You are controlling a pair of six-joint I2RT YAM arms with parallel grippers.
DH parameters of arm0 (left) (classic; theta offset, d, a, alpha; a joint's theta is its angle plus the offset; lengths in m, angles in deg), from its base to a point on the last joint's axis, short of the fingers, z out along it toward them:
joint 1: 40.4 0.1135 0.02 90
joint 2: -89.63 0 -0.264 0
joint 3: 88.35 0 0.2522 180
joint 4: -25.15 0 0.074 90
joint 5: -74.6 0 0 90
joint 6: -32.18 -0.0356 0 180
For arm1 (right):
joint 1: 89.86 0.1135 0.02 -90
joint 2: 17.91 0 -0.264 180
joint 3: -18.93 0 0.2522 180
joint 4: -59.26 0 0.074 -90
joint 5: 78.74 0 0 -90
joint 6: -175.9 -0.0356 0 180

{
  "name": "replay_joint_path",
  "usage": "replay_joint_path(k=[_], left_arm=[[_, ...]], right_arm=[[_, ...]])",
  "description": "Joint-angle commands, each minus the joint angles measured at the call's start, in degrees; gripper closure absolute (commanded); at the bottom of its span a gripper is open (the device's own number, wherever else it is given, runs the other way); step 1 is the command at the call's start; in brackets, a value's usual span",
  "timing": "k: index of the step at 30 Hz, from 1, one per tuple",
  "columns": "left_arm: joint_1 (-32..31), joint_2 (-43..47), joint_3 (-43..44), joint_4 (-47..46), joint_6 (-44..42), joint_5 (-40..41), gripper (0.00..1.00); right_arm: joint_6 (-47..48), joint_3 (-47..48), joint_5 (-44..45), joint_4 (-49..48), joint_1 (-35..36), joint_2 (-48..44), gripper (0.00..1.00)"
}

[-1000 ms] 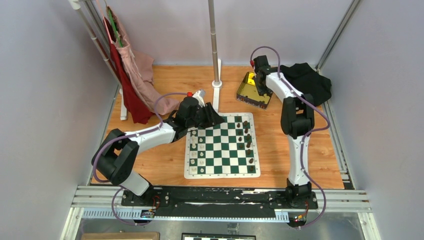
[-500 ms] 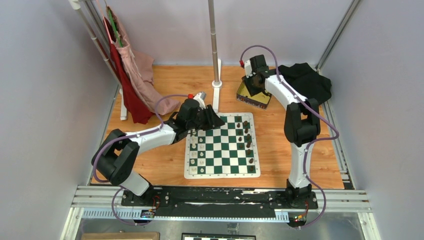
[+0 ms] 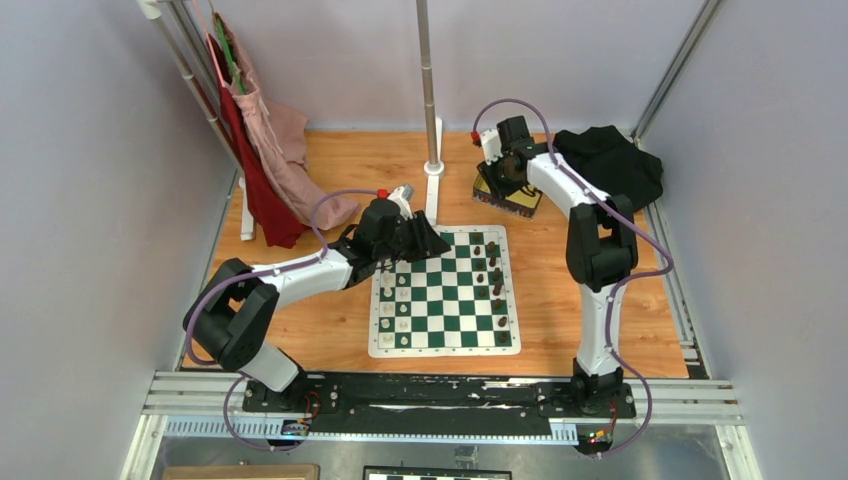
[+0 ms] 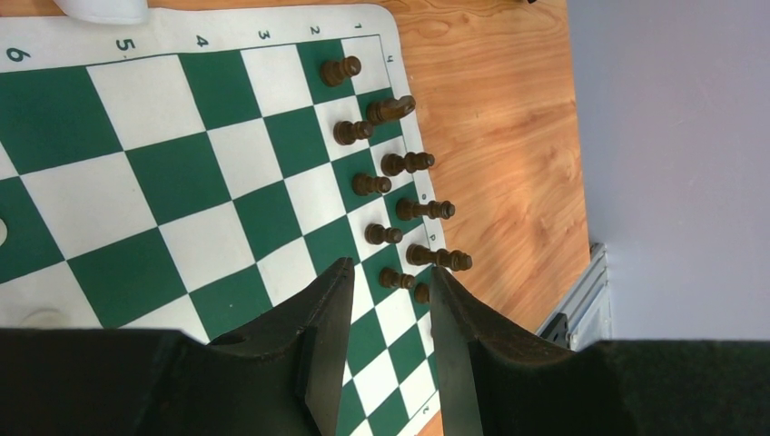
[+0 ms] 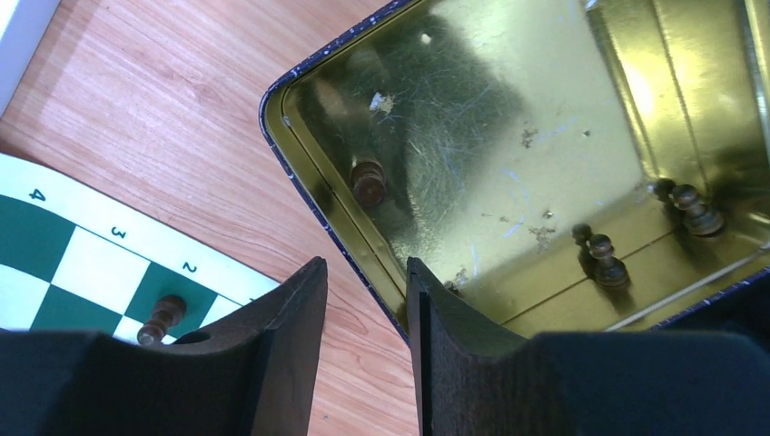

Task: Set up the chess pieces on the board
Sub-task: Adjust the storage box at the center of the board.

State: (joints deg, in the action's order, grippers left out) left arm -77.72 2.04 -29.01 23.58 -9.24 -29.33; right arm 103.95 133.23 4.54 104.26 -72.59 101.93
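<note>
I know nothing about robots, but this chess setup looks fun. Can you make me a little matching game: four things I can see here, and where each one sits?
Things:
1. dark brown pieces already set up
2. cream-white pieces
3. gold tin
4. black cloth

Places:
A. far right corner of the table
B. along the left side of the board
C. just past the board's far right corner
D. along the board's right side

Pairs: 1-D, 2-B, 3-C, 4-A
</note>
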Motion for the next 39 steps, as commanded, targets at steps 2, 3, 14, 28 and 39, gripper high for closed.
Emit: replay_joint_path(k=[2,3,14,28,39], left_arm=[[-0.32,-0.57,0.15,-1.1,-0.58,-0.17,0.59],[-0.31,-0.68,0.13,-1.1,-0.65,-0.13,0.59],[-0.34,-1.47,0.11,-1.1,-1.02,-0.22,0.59],[-0.3,-3.09,1.5,0.31,-1.98,-0.56,0.59],[-0.3,-3.77,2.49,2.84,-2.83,-0.05,0.59]], right_arm=[[1.12,0.88,-2.02,1.97,0.81,3.04,0.6],[1.12,0.9,-2.06,2.04,0.84,3.38,0.61],[-2.62,4.67,-2.92,1.65,0.87,6.75,0.87],[-14.43,19.42,1.62,-0.11,2.04,14.84,1.0],[-34.98,28.99,8.85,-1.46,2.94,20.96,1.0]])
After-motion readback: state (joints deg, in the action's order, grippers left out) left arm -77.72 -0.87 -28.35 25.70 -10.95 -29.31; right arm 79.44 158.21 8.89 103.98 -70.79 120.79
